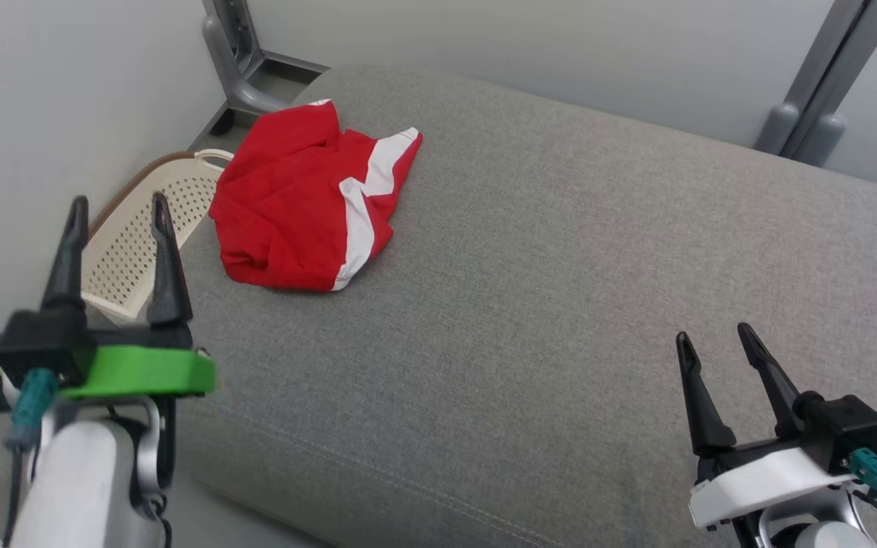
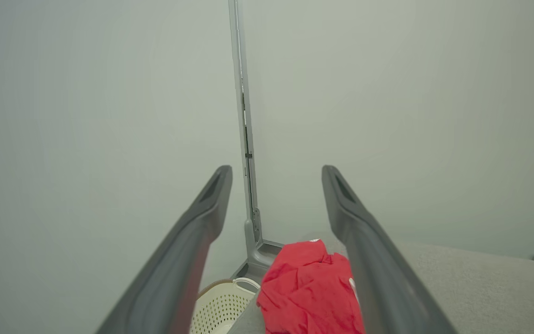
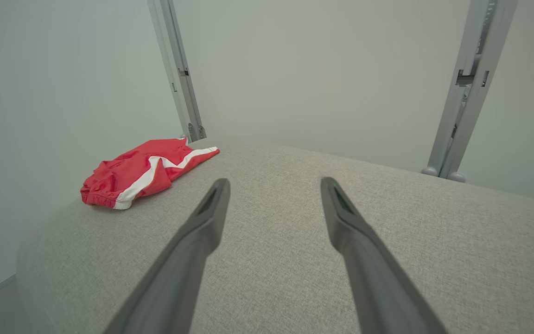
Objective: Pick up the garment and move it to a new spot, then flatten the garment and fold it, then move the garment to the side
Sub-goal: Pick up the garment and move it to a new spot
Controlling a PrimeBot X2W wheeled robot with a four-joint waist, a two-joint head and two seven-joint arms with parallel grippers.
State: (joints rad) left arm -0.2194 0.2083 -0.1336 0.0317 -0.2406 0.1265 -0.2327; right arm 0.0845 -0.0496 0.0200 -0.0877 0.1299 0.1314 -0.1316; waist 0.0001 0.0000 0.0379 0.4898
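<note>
The garment (image 1: 309, 202) is a pair of red shorts with white side stripes. It lies crumpled at the far left corner of a grey cushioned surface (image 1: 560, 289). My left gripper (image 1: 119, 204) hovers open at the near left, off the cushion's left edge and well short of the shorts, with nothing between its fingers. In the left wrist view the garment (image 2: 308, 290) shows low between the fingers of the left gripper (image 2: 276, 171). My right gripper (image 1: 712, 335) stands open and empty at the near right. From the right gripper (image 3: 274, 183) the garment (image 3: 139, 171) lies far to the left.
A cream perforated laundry basket (image 1: 145, 236) sits on the floor beside the cushion's left edge, just beyond my left gripper. Grey metal posts (image 1: 237, 53) rise against pale walls at the back left and back right (image 1: 827, 84).
</note>
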